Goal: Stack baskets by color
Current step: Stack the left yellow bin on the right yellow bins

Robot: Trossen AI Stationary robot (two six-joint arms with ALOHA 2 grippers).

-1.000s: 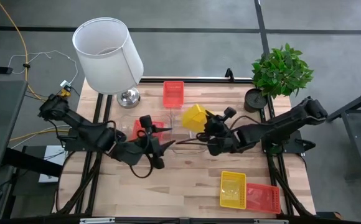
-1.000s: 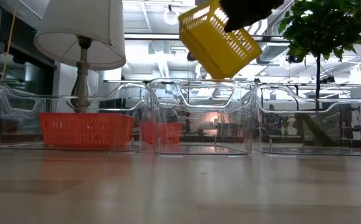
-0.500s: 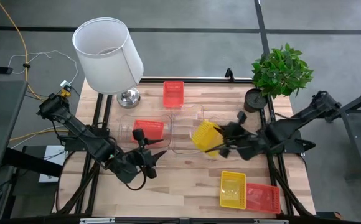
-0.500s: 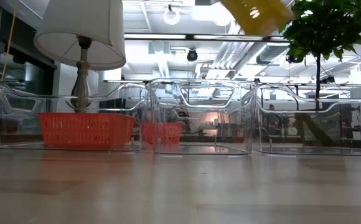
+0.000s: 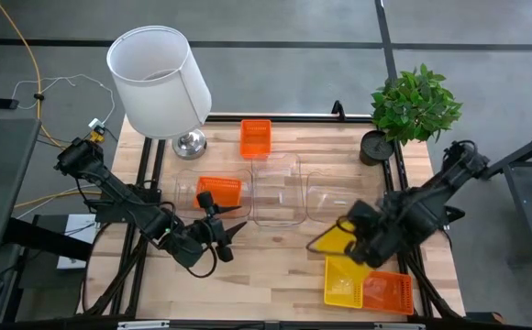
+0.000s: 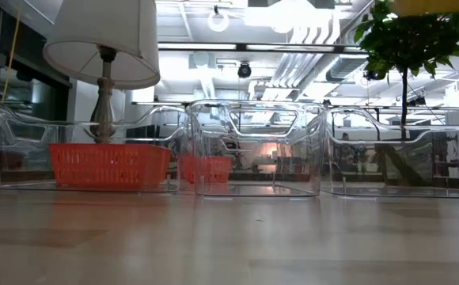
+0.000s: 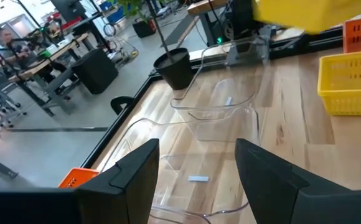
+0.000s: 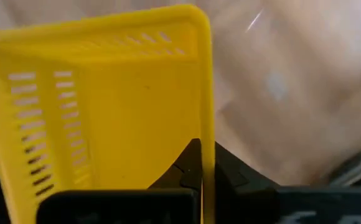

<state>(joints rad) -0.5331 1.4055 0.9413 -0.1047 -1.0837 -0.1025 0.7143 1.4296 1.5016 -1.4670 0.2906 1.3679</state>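
High view: my right pincer (image 5: 347,240) is clamped on the rim of a yellow basket (image 5: 336,240), held tilted in the air over the near-right part of the counter (image 5: 275,275). It hangs just above a second yellow basket (image 5: 343,280) lying flat on the counter, with an orange-red basket (image 5: 387,290) touching that one's right side.

Right wrist view confirms the grip: fingers (image 8: 193,163) pinch the yellow basket wall (image 8: 106,112) at its edge, pincer closed tight on it.

Low view only catches the bottom of the held basket (image 6: 435,6) at the top edge, in front of the potted plant (image 6: 407,39).

Left pincer (image 5: 227,232) sits open and holds nothing, near the front of the left clear bin (image 5: 213,194). Left wrist view shows its two fingers (image 7: 134,177) spread apart, looking across the clear bins.

Three clear bins stand in a row mid-counter: left, middle (image 5: 276,190), right (image 5: 337,194). The left one has an orange-red basket (image 5: 218,191) inside; middle and right look bare. Another orange-red basket (image 5: 256,138) lies on the counter behind the bins, near the lamp (image 5: 159,81).
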